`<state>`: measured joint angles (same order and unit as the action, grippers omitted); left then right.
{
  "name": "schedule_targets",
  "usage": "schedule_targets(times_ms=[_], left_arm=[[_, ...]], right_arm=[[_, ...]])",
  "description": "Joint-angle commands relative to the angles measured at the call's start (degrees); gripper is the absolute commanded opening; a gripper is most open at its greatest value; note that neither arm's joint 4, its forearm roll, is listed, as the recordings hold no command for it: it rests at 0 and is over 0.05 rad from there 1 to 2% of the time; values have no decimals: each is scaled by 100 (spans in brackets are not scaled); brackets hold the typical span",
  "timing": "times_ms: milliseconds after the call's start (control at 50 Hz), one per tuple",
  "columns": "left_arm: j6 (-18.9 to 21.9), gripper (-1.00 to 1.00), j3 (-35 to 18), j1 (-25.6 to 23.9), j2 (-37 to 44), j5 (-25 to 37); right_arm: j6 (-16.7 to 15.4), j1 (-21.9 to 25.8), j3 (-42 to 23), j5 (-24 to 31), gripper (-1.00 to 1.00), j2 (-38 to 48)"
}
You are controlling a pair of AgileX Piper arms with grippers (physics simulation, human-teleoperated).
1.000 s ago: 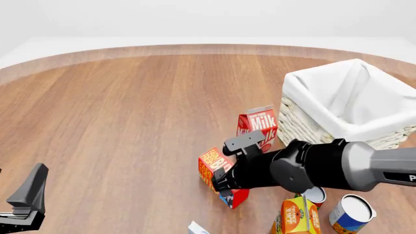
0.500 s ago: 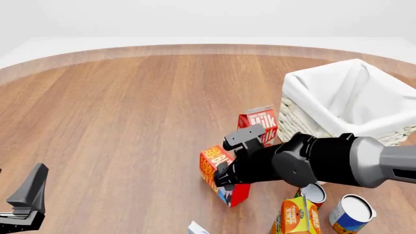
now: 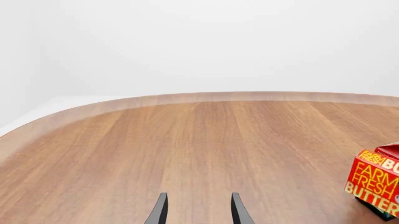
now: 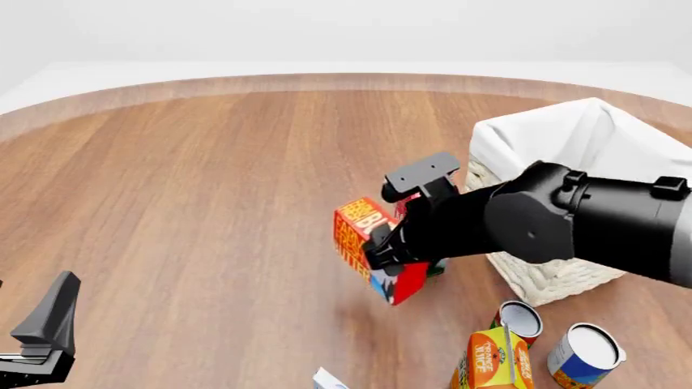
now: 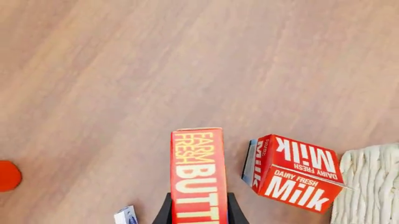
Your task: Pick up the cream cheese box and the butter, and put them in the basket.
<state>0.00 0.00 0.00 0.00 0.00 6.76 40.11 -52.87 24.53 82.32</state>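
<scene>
The big brown wooden table (image 4: 194, 211) has straight edges, with plain white walls behind. The right gripper (image 4: 378, 253) squeezes the butter (image 4: 362, 243) above the wood, beside the basket (image 4: 562, 170). The left gripper (image 3: 198, 210) has its jaws apart, holding nothing.

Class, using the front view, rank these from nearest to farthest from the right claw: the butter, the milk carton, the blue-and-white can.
1. The butter: held in the right claw, lifted above the table.
2. The milk carton: just behind the claw, mostly hidden by the arm, beside the basket.
3. The blue-and-white can: near the front right edge, farthest.
</scene>
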Motion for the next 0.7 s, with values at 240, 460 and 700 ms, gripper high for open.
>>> schedule_targets(times_ms=[240, 460, 700], left_arm=[[0, 100, 0, 0, 0, 0], [0, 100, 0, 0, 0, 0], [0, 100, 0, 0, 0, 0]], right_arm=[[-241, -25, -962, 878, -100, -717], [-235, -484, -1403, 1078, -100, -1118], [114, -774, -1283, 989, -100, -1488]])
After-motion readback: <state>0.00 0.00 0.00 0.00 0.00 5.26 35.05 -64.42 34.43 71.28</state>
